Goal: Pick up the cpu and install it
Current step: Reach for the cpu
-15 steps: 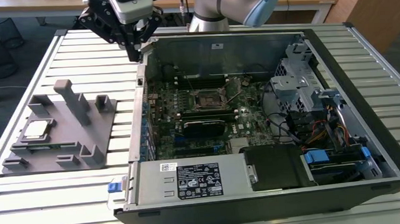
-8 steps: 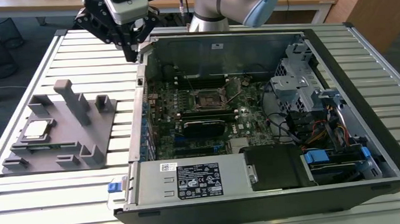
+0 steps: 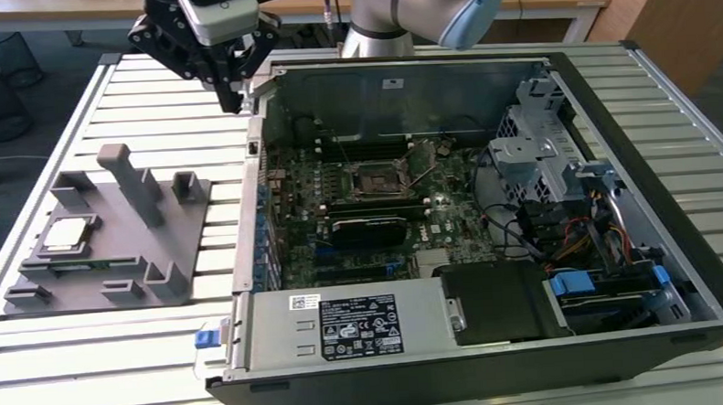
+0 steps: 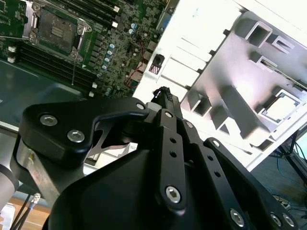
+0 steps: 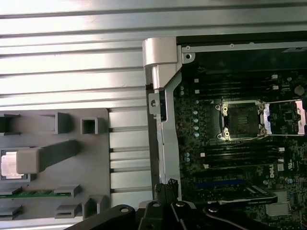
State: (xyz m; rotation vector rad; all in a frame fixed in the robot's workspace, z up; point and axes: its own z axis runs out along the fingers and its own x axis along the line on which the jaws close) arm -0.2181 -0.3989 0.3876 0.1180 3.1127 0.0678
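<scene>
The cpu [image 3: 67, 234], a small silvery square with a pale rim, lies in a pocket of the grey fixture tray [image 3: 156, 257] on the exterior view's left. The wrist views also catch the cpu [image 4: 280, 108] [image 5: 8, 165], partly behind a grey post in the first one. My gripper [image 3: 229, 100] hangs over the slatted table beside the case's back corner, well away from the cpu, its black fingers together at the tip with nothing between them [image 4: 163, 93] [image 5: 165, 184]. The motherboard socket [image 3: 373, 179] [image 5: 240, 120] [image 4: 55, 31] stands open, its metal frame flipped aside.
The open computer case [image 3: 694, 270] lies on a slatted white table [image 3: 100, 360], with its metal wall [image 5: 160, 52] between the tray and the motherboard. Drive cage, cables and a power supply [image 3: 342, 327] crowd the case's right and front. Upright grey posts [image 3: 129, 181] rise from the tray.
</scene>
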